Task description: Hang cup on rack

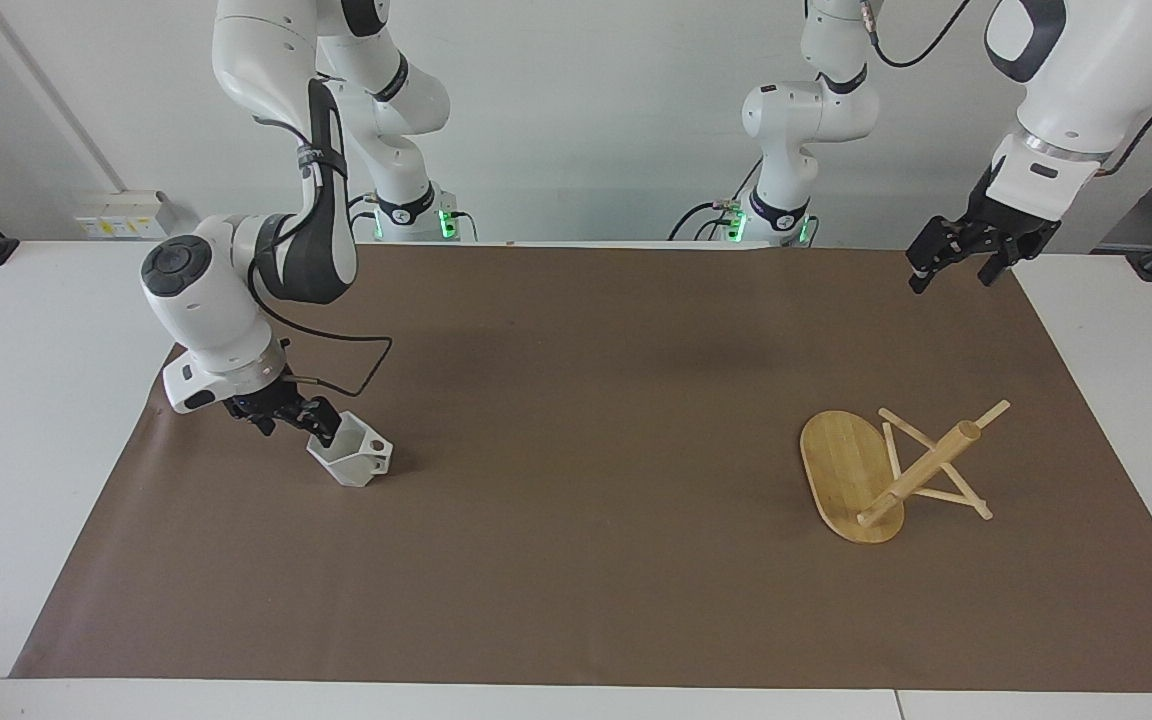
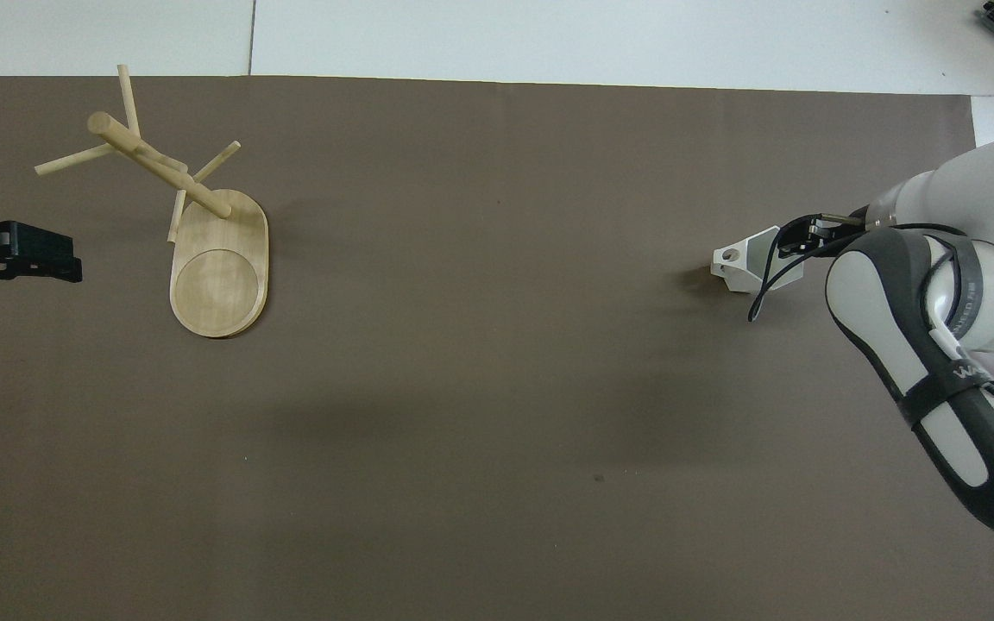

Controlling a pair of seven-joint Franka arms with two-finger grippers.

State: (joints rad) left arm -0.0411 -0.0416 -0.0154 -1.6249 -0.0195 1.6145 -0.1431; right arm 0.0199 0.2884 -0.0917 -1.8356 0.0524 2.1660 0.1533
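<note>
The white faceted cup point(image 1: 354, 458) point(image 2: 745, 261) sits on the brown mat at the right arm's end of the table. Its handle points toward the table's middle and its mouth is tipped toward my right gripper point(image 1: 321, 430) point(image 2: 795, 245). That gripper is open, low at the cup's rim, with one fingertip reaching into the mouth. The bamboo rack point(image 1: 841, 470) point(image 2: 219, 267) stands upright at the left arm's end, its post point(image 1: 921, 468) rising off the base with its pegs in the air. My left gripper point(image 1: 956, 268) point(image 2: 66, 260) hangs open above the mat's corner, apart from the rack.
A brown mat point(image 1: 576, 400) covers most of the white table. A wide stretch of bare mat separates the cup and the rack. The right arm's cable point(image 1: 356, 350) loops just above the mat close to the cup.
</note>
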